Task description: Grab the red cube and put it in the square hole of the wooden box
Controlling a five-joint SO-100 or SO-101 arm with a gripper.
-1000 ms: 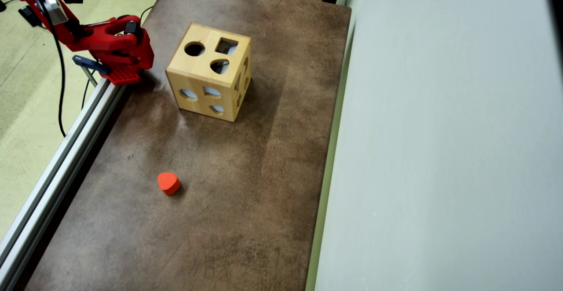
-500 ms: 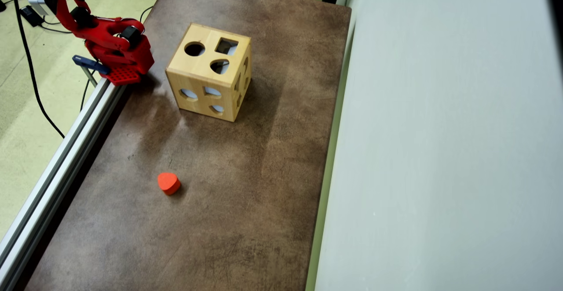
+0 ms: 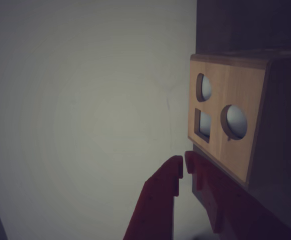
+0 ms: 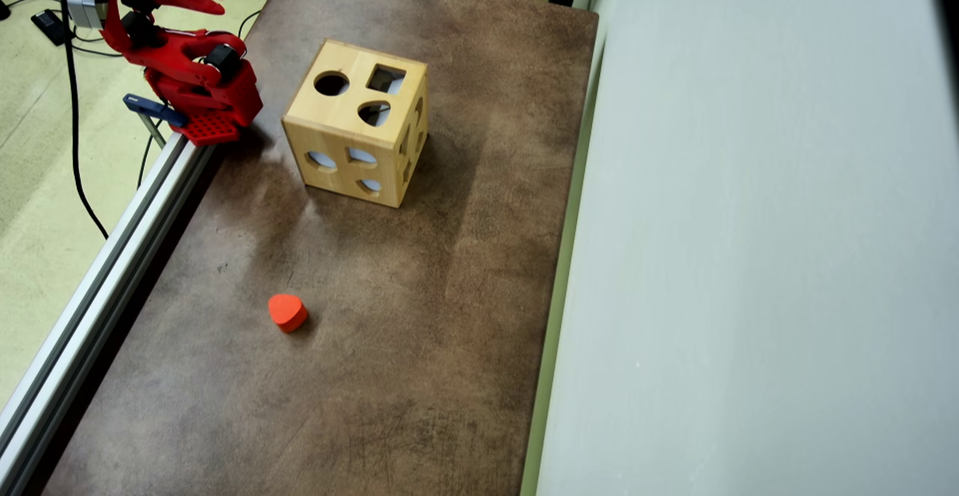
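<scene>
Hidden and cropped parts, both views.
Arm (image 4: 180,69) cropped by top-left edge in overhead view; upper links out of frame. Gripper (image 4: 217,0) tips close together there, gap too fine to judge. Box (image 3: 225,125) in wrist view cut by right edge, lower corner masked by gripper (image 3: 184,167) fingers; view dim and soft, hole interiors unreadable. Box (image 4: 358,121) interior in overhead view only partly visible through cutouts; contents not discernible. Rail (image 4: 97,286) running off bottom-left corner. Table (image 4: 419,346) cut by bottom edge.

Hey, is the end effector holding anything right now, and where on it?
Nothing is held. The end effector has its fingertips nearly together with nothing between them, up near the wooden box.
</scene>
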